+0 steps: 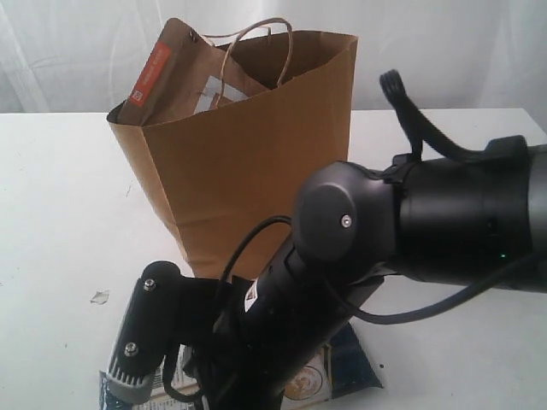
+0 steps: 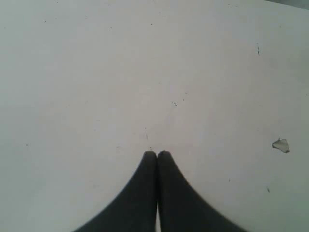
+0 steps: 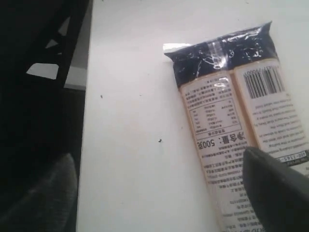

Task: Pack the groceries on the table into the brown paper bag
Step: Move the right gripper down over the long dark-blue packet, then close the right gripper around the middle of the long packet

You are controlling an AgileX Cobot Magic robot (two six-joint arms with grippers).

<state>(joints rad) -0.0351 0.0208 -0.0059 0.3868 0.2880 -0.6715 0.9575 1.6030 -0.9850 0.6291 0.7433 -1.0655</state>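
Brown paper bag (image 1: 248, 162) upright, mouth open, on white table (image 1: 51, 213). Brown pouch (image 1: 175, 77) sticks out the top. Long blue-white packet (image 3: 231, 111) flat on table, barcode side up.

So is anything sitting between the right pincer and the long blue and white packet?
Nothing visible does. The long blue-white packet lies uncovered on the table, and one finger of the right pincer overlaps it in the wrist view.
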